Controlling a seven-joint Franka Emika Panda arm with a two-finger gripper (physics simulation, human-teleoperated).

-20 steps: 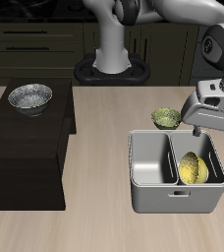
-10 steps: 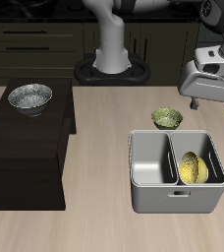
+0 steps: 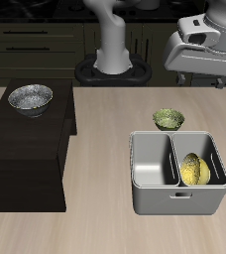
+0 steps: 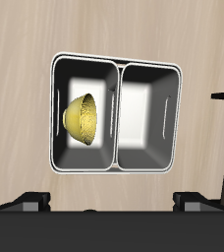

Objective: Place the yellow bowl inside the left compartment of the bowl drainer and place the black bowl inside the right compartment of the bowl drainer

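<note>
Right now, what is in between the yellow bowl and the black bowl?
In the exterior view, the drainer's divider, its empty well and bare table lie between the yellow bowl and the black bowl, which sits on a dark cabinet.

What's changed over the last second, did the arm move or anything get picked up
The gripper has risen and drawn away from above the bowl drainer, carrying nothing. The yellow bowl lies tilted in the same well as before, the black bowl sits untouched on the dark cabinet, and the olive-green bowl behind the drainer has not shifted.
</note>
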